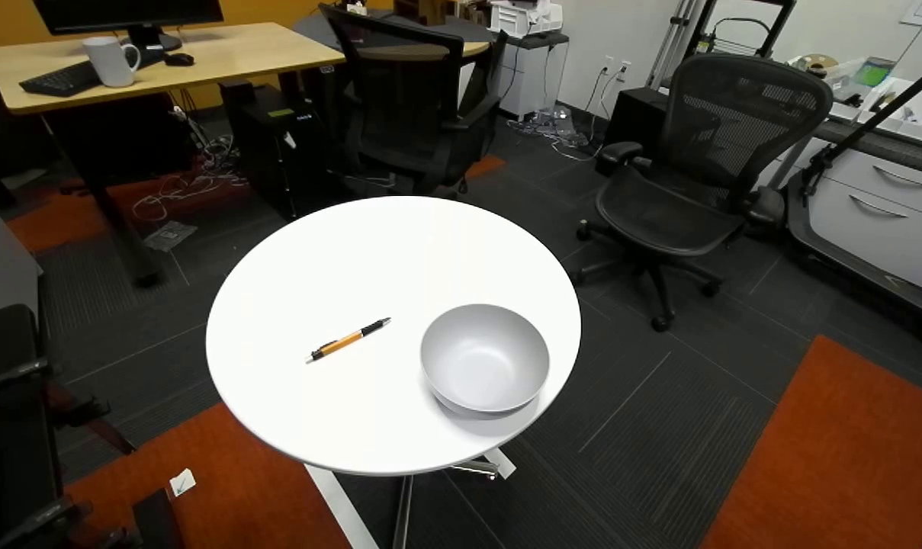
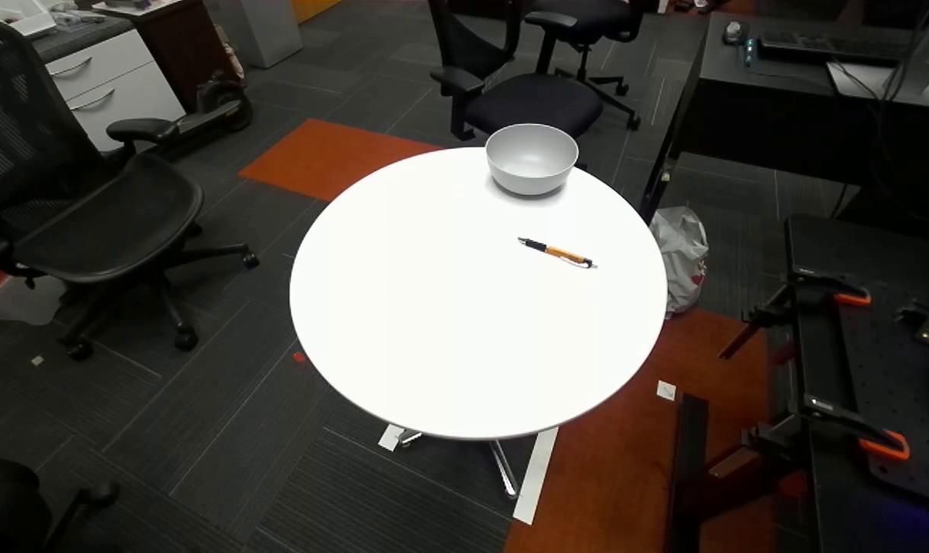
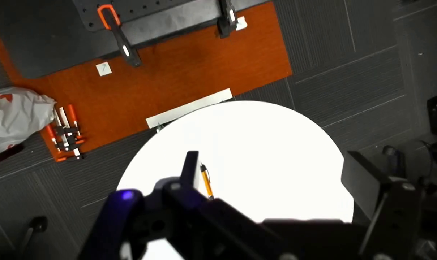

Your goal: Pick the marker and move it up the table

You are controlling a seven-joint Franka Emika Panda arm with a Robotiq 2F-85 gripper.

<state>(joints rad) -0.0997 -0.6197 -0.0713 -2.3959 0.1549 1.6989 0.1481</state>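
Note:
The marker, a thin orange pen with black ends, lies flat on the round white table. It shows in both exterior views. The table top also shows in both exterior views and in the wrist view. My gripper shows only in the wrist view, wide open with nothing between its fingers. It is high above the table. The marker appears just inside the left finger there, far below it, with its lower end hidden behind the gripper.
A grey-white bowl stands on the table near its edge, beside the marker; it also shows in an exterior view. A black bench with clamps is near the table. Office chairs stand around.

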